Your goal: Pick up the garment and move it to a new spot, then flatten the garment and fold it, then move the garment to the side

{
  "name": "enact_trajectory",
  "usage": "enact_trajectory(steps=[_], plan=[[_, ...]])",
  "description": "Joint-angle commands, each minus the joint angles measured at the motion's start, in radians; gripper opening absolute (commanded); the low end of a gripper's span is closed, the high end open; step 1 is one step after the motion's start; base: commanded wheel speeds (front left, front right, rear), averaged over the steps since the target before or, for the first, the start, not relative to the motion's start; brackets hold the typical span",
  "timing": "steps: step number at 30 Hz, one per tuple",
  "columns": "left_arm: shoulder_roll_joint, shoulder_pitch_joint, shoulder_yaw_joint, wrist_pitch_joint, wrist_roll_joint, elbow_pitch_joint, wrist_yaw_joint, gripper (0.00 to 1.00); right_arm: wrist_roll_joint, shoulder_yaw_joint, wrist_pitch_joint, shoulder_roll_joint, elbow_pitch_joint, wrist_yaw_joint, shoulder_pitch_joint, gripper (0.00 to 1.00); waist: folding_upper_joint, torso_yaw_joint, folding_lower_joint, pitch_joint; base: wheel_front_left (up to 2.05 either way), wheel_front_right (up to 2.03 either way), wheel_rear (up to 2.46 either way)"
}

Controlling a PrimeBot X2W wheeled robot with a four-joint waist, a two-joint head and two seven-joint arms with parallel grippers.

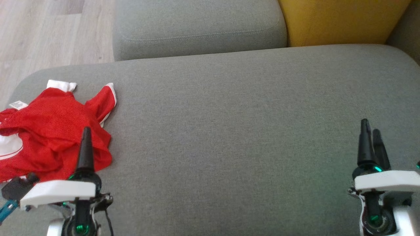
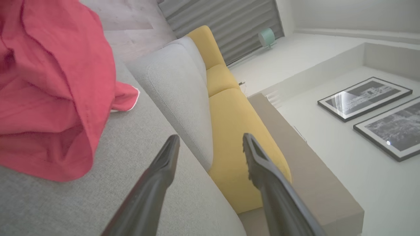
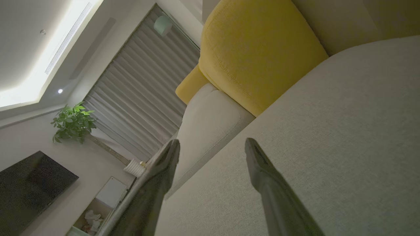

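The garment (image 1: 49, 131) is a red mesh jersey with white trim, lying crumpled at the left end of the grey sofa seat (image 1: 229, 131). My left gripper (image 1: 86, 131) hovers over the garment's right edge at the lower left, open and holding nothing. In the left wrist view the garment (image 2: 49, 91) lies left of the open left gripper (image 2: 210, 141), apart from its fingers. My right gripper (image 1: 369, 126) stands open over bare seat at the lower right, far from the garment. The right wrist view shows the right gripper (image 3: 211, 146) with spread fingers and nothing between them.
A grey back cushion (image 1: 197, 26) and a yellow cushion (image 1: 341, 19) sit behind the seat. Wooden floor (image 1: 49, 29) lies beyond the sofa's left end. The wide grey seat stretches bare between the two grippers.
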Motion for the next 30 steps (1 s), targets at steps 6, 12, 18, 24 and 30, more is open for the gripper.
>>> enact_trajectory(steps=[6, 12, 18, 24, 30], plan=[[0.014, -0.057, -0.045, -0.027, 0.161, -0.071, 0.01, 1.0, -0.153, 0.05, -0.032, -0.02, -0.053, 0.0, -0.062, 1.0, 0.0, 0.0, 0.0, -0.002, 0.0, 0.0, 0.0], [0.014, -0.055, -0.091, -0.042, 0.274, -0.077, 0.019, 1.0, -0.246, 0.072, -0.046, -0.019, -0.047, 0.0, -0.06, 1.0, 0.0, -0.004, 0.0, -0.003, 0.0, 0.0, 0.0], [0.016, -0.055, -0.134, -0.059, 0.416, -0.077, 0.042, 1.0, -0.341, 0.092, -0.064, -0.013, -0.04, -0.001, -0.057, 1.0, 0.0, -0.007, 0.0, -0.003, 0.0, 0.0, 0.0], [0.029, -0.053, -0.177, -0.077, 0.539, -0.077, 0.071, 1.0, -0.446, 0.097, -0.082, -0.009, -0.028, -0.001, -0.056, 1.0, 0.0, -0.006, 0.0, -0.005, 0.0, 0.0, 0.0], [0.069, -0.061, -0.245, -0.097, 0.663, -0.068, 0.132, 1.0, -0.54, 0.1, -0.102, -0.007, -0.004, -0.001, -0.054, 1.0, 0.0, -0.004, 0.0, -0.01, 0.0, 0.0, 0.0]])
